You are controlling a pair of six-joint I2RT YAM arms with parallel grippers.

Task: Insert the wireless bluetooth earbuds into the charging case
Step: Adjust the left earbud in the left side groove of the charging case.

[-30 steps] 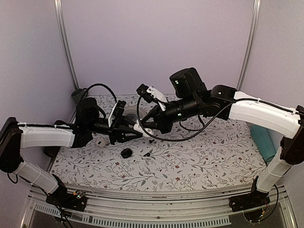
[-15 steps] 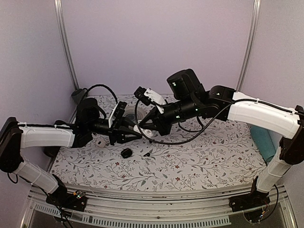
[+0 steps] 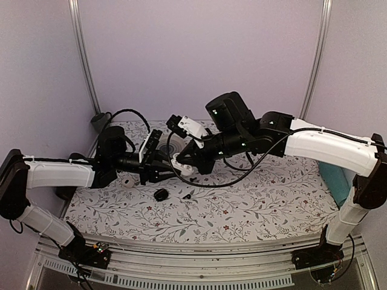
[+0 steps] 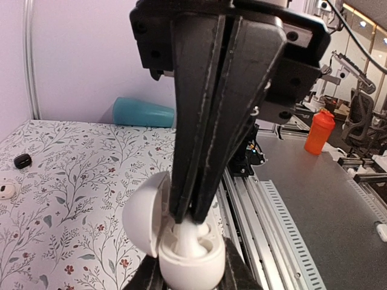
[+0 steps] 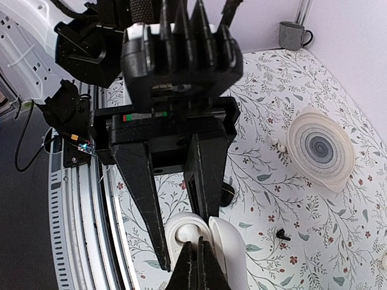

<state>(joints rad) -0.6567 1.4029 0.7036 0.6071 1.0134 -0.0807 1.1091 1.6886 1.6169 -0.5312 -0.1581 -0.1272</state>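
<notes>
The white charging case [image 4: 184, 257] is gripped between the black fingers of my left gripper [image 4: 188, 277], and its round lid [image 4: 144, 212] is swung open to the left. My right gripper [image 5: 199, 261] comes down into the open case, shut on a white earbud [image 4: 188, 237] whose lower end sits in a socket of the case. In the right wrist view the earbud [image 5: 192, 231] shows in the case [image 5: 172, 232] just beyond my fingertips. From above, both grippers meet at the case [image 3: 179, 164] over the table's left-middle.
Two small black bits [image 3: 161, 194] [image 3: 187, 196] lie on the floral cloth below the grippers. A clear round dish [image 5: 320, 148] has a tiny white piece [image 5: 280, 144] beside it. There is a grey mug [image 5: 293, 34] at the back left and a teal cylinder [image 4: 144, 113] at the right edge.
My right arm has shifted slightly left and lower, keeping its shut fingertips with the earbud in the open case. The left gripper has held the case still.
</notes>
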